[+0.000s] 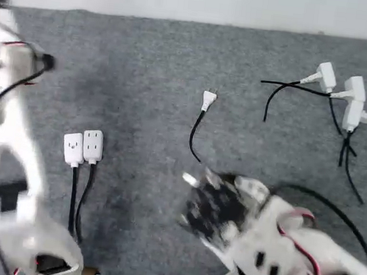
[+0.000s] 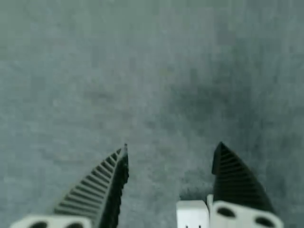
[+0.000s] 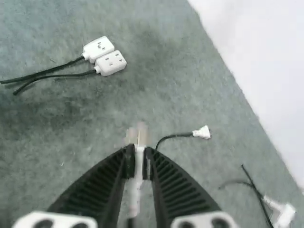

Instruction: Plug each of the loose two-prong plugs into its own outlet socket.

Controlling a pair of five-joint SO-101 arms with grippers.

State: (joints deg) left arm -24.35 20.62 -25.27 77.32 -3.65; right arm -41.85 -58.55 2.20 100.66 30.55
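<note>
Grey carpeted counter: your right hand (image 3: pixel 139 159) pinches one white two-prong plug (image 3: pixel 137 137); your left hand (image 2: pixel 172 147), spread, sits beside a white outlet socket (image 2: pixel 192 214).

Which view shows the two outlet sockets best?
Right wrist view: both outlet sockets lie side by side, slot faces plain. High view shows them smaller, from above. Left wrist view catches a white corner, perhaps one.

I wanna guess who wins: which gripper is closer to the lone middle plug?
Right. The right gripper, holding another plug, is close to the lone plug; the left gripper is beyond the sockets.
</note>
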